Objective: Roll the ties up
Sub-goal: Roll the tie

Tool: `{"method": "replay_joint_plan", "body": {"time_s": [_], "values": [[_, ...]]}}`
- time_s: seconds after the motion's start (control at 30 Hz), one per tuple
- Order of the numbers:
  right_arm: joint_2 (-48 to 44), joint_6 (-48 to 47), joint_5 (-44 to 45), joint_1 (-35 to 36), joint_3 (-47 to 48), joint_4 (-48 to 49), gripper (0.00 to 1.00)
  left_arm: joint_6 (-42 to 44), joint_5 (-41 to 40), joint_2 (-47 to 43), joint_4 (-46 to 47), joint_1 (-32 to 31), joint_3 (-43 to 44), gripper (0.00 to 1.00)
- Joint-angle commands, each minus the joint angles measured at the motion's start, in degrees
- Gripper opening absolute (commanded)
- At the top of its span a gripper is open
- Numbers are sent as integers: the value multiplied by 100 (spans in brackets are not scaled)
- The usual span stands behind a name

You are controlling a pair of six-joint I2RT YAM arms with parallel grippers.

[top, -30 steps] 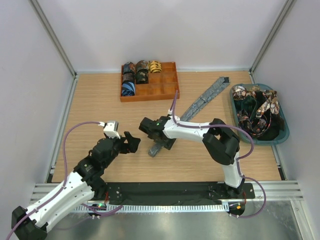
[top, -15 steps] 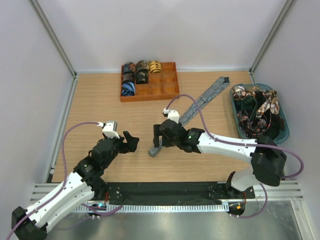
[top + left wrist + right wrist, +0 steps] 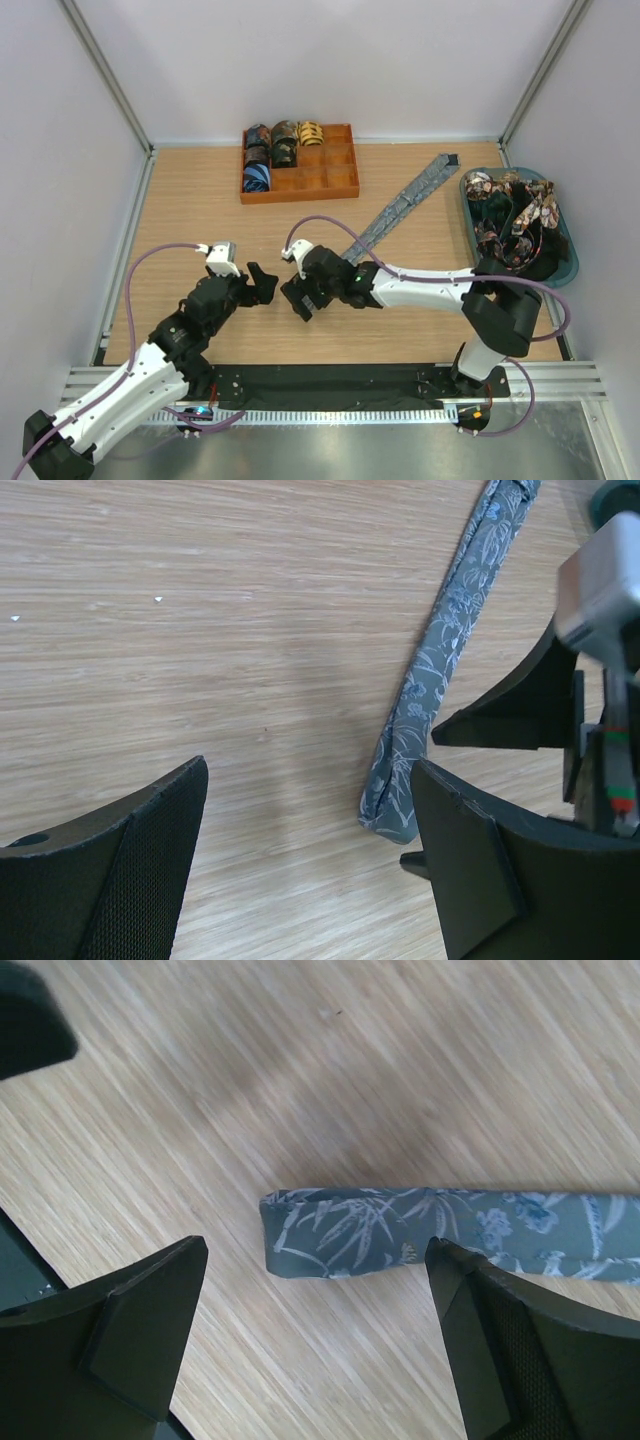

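Observation:
A long grey-blue leaf-print tie (image 3: 400,205) lies flat on the wooden table, running diagonally from the far right toward the middle. Its near end (image 3: 340,1228) sits on the wood between the spread fingers of my right gripper (image 3: 315,1295), which hovers open just above it and holds nothing. In the top view the right gripper (image 3: 300,300) covers that end. My left gripper (image 3: 265,285) stands open and empty just left of it. In the left wrist view the tie (image 3: 440,650) ends beside the left gripper's (image 3: 310,820) right finger. Several rolled ties (image 3: 284,142) partly fill an orange tray.
The orange compartment tray (image 3: 330,182) stands at the far middle, with rolls in its left cells. A teal bin (image 3: 572,242) at the right holds a heap of loose dark patterned ties (image 3: 515,220). Purple cables loop over both arms. White walls enclose the table.
My right arm has swung round and carried its gripper left and nearer, over the tie's near end, with its jaws spreading wider. The left arm has stayed put.

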Motion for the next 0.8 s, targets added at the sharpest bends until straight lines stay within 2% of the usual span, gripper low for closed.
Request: {"method": "replay_joint_plan", "body": {"time_s": [0.0, 0.5, 0.63, 0.67, 0.77], "values": [[129, -409, -104, 204, 213, 405, 98, 115, -179, 6, 130, 24, -7, 83], [674, -233, 863, 635, -24, 862, 82, 133, -179, 24, 148, 24, -7, 83], [762, -66, 1101, 732, -182, 1151, 73, 124, -161, 32, 148, 24, -7, 83], [780, -14, 1162, 749, -191, 1187, 65, 124, -170, 41, 139, 24, 2, 83], [789, 135, 1346, 802, -287, 1345, 51, 133, -161, 67, 148, 24, 2, 83]]}}
